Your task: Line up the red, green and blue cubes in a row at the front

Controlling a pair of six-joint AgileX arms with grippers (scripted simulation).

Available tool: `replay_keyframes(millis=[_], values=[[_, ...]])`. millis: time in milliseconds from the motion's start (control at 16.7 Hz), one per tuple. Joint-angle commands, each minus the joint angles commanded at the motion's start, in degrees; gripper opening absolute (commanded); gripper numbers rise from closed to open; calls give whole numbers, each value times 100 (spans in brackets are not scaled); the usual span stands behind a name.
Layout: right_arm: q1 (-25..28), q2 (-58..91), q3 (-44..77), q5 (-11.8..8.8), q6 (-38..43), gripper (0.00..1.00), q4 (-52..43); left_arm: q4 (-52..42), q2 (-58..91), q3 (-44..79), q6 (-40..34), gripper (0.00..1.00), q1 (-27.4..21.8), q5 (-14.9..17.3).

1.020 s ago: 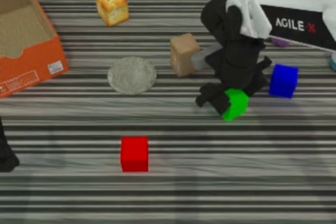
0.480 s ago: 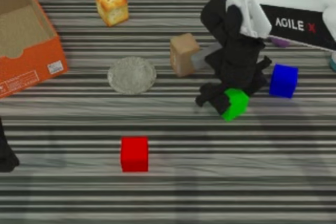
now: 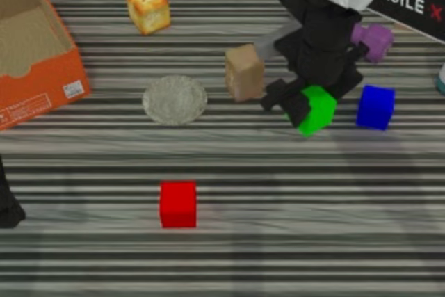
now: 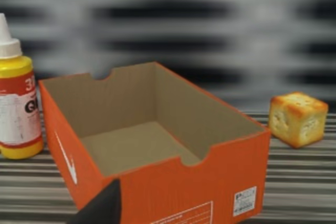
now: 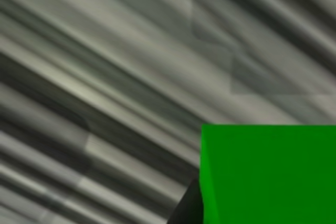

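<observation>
My right gripper (image 3: pixel 311 100) is shut on the green cube (image 3: pixel 318 112) and holds it above the table at the right middle. In the right wrist view the green cube (image 5: pixel 268 174) fills the corner beside one dark finger (image 5: pixel 188 209), with the striped table below. The blue cube (image 3: pixel 375 107) rests on the table just to the right of the held cube. The red cube (image 3: pixel 178 204) sits alone nearer the front, left of centre. My left arm (image 3: pixel 7 206) stays parked at the left edge, gripper open; one of its fingers (image 4: pixel 100 208) shows in the left wrist view.
A tan block (image 3: pixel 244 71) stands close to the left of my right gripper, and a purple object (image 3: pixel 373 39) lies behind it. A silver disc (image 3: pixel 174 100), a toast-patterned cube (image 3: pixel 148 8) and an open orange box (image 3: pixel 42 81) lie to the left. A yellow bottle (image 4: pixel 16 93) stands by the box.
My right gripper has risen and shifted toward the back with the green cube in it, uncovering the purple object. The red and blue cubes have not moved.
</observation>
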Motion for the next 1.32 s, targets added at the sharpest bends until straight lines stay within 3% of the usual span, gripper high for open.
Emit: replay_keyframes(millis=[480,660,1080,1320], values=[[158,-43,-29,0,389,0,-17,0,0,0,0,100,0,0],[507,-190,-202,4,1299,0,4,0,0,0,0,100,0,0],[1551,-689,-877,5,4363,0,64,0,0,0,0,100,0,0],[1920,-969,-1126,16,5232,0,160,0,0,0,0,100,0,0]])
